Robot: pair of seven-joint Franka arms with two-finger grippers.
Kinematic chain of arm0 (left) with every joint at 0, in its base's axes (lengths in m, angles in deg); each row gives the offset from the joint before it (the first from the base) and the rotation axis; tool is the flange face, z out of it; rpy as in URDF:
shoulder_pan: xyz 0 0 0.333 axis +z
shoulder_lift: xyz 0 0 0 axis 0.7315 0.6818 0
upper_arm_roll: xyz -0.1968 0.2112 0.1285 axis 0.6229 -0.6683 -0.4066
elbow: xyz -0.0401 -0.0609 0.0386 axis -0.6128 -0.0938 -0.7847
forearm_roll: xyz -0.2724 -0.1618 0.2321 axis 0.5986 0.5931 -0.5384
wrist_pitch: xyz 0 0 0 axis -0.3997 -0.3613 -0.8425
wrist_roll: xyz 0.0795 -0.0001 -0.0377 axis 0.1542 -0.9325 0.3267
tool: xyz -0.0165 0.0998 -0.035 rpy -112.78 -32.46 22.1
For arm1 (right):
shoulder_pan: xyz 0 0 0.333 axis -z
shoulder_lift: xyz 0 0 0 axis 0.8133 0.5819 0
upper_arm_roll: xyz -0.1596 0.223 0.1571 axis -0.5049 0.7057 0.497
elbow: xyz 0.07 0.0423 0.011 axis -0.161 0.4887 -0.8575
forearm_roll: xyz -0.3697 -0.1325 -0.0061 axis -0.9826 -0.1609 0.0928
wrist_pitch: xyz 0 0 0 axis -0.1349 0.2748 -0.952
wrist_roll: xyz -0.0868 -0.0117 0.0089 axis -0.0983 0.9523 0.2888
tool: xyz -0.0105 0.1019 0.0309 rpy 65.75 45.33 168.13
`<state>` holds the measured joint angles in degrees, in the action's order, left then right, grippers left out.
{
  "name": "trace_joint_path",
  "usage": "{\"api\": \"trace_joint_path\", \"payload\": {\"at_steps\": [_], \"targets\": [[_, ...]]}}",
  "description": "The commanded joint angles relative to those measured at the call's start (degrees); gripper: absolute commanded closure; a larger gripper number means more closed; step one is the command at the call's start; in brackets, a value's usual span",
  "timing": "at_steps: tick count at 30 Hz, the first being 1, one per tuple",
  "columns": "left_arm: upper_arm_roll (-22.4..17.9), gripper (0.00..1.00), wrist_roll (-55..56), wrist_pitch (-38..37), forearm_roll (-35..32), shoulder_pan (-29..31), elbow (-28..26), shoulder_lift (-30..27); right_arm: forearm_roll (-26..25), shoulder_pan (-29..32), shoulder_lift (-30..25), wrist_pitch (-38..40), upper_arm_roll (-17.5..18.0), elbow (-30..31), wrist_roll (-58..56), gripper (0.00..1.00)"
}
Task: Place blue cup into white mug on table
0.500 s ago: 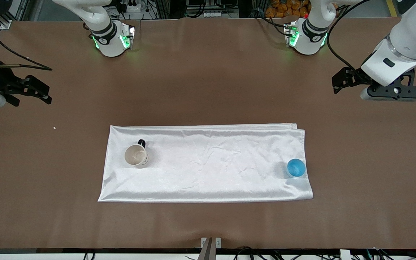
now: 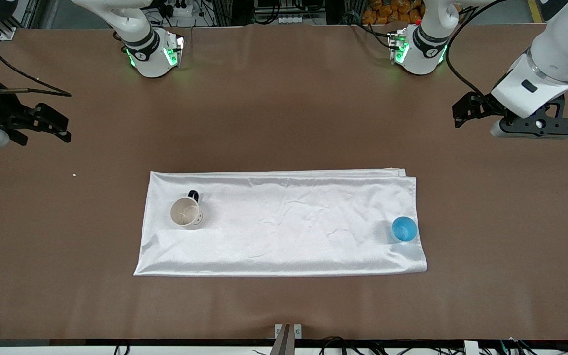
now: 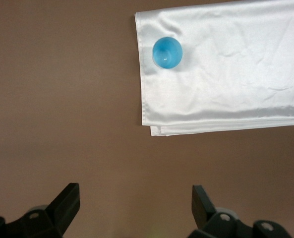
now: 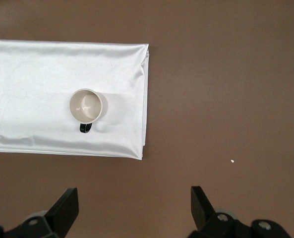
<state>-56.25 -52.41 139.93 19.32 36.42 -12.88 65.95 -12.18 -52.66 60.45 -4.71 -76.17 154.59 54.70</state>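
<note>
The blue cup (image 2: 404,229) stands upright on a white cloth (image 2: 289,222), near the cloth's corner toward the left arm's end of the table (image 2: 284,123). It also shows in the left wrist view (image 3: 167,52). The white mug (image 2: 185,212), with its black handle, stands upright on the cloth toward the right arm's end. It also shows in the right wrist view (image 4: 87,106). My left gripper (image 2: 464,112) is open and empty over bare table, apart from the cup. In its own view (image 3: 136,203) the jaws stand wide. My right gripper (image 2: 59,125) is open and empty over bare table, in its own view (image 4: 134,206) too.
The white cloth lies flat in the middle of the brown table. A tiny white speck (image 2: 74,174) lies on the table toward the right arm's end. The two arm bases (image 2: 153,54) (image 2: 419,49) stand along the table edge farthest from the front camera.
My left arm has not moved. The cup, the mug and the cloth have not moved.
</note>
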Motion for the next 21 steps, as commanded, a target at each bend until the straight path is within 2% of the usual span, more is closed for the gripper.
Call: {"api": "trace_joint_path", "payload": {"at_steps": [1,7,21], "targets": [[0.67,0.00,0.60,1.41,-1.01,0.49,-1.29,-1.08,-0.72,0.44,0.63,0.72,0.53,-0.76,-0.46,0.00],[0.67,0.00,0.16,2.46,-1.19,0.31,-1.20,0.06,-0.72,0.44,1.68,0.71,0.53,-0.76,-0.55,0.00],[0.67,0.00,-0.01,9.22,-2.41,-0.74,-1.11,6.65,-0.72,0.35,2.91,0.63,0.62,-0.68,-0.55,0.00]]}}
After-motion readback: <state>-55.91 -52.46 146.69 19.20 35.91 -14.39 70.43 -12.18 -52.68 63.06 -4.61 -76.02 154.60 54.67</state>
